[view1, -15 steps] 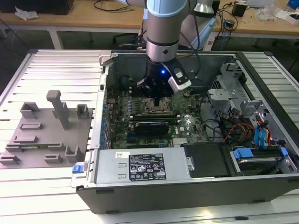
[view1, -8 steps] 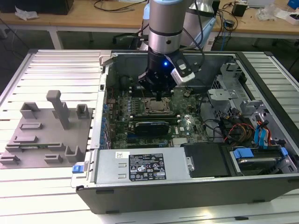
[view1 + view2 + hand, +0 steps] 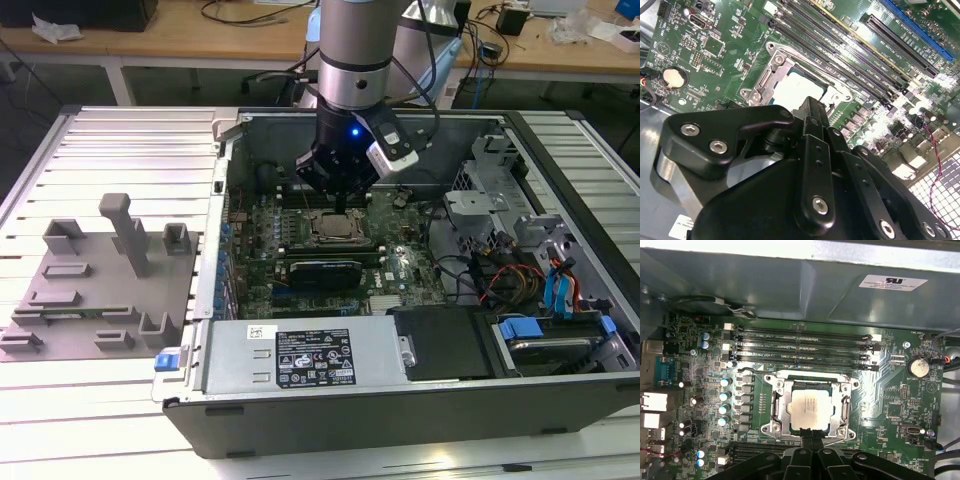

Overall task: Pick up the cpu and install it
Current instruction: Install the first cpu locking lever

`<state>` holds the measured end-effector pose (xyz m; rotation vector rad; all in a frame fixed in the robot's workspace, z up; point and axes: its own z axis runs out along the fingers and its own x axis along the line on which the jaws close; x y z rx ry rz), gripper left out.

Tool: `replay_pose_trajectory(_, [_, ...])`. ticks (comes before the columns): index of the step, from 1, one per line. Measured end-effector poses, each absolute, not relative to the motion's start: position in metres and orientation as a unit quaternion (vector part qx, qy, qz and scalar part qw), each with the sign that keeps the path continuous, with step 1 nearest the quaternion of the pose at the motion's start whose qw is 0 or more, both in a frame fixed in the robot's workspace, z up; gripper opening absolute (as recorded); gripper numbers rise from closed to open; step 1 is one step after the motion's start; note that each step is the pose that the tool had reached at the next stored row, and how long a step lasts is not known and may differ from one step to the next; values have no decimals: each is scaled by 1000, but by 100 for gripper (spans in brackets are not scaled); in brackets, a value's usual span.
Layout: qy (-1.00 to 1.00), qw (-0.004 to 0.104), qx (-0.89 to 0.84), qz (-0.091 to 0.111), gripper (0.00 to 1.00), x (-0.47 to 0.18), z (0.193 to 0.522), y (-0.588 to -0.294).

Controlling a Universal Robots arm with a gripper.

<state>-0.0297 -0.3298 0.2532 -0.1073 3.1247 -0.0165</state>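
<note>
Lit brightly from overhead in the exterior view, with sheen along the ribbed pale metal table (image 3: 130,140). Washed by white glare in the second wrist view across the pale silvery square cpu (image 3: 797,90) and green circuit board (image 3: 730,75).

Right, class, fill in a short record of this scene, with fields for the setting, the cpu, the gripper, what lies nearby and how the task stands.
setting: open computer case on a slatted table, motherboard exposed
cpu: cpu lies flat inside the socket frame, pale top up
gripper: gripper shut, holding nothing, at the socket frame's edge; contact cannot be told
nearby: memory slots beside the socket frame; coin battery
task state: cpu sits in the socket frame
</note>
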Motion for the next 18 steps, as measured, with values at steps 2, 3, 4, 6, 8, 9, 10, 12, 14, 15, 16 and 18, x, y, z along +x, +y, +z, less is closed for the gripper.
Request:
replay_pose_trajectory(2, [999,7,-34,-5,11,-30,253,-330])
replay_pose_trajectory(3, [999,7,-34,-5,11,-30,253,-330])
replay_pose_trajectory(4, [999,8,-34,-5,11,-30,253,-330])
replay_pose_trajectory(6, [999,7,-34,-5,11,-30,253,-330])
replay_pose_trajectory(8, [999,7,-34,-5,11,-30,253,-330])
replay_pose_trajectory(9, [999,7,-34,-6,11,-30,254,-330])
replay_pose_trajectory(10, [999,7,-34,-5,11,-30,256,-330])
replay_pose_trajectory(12, [999,7,-34,-5,11,-30,263,-330])
replay_pose_trajectory(14, [999,8,-34,-5,11,-30,265,-330])
replay_pose_trajectory(15, [999,8,-34,-5,11,-30,265,-330])
replay_pose_trajectory(16, [999,7,-34,-5,11,-31,265,-330])
replay_pose_trajectory(18, [999,7,-34,-5,11,-49,265,-329])
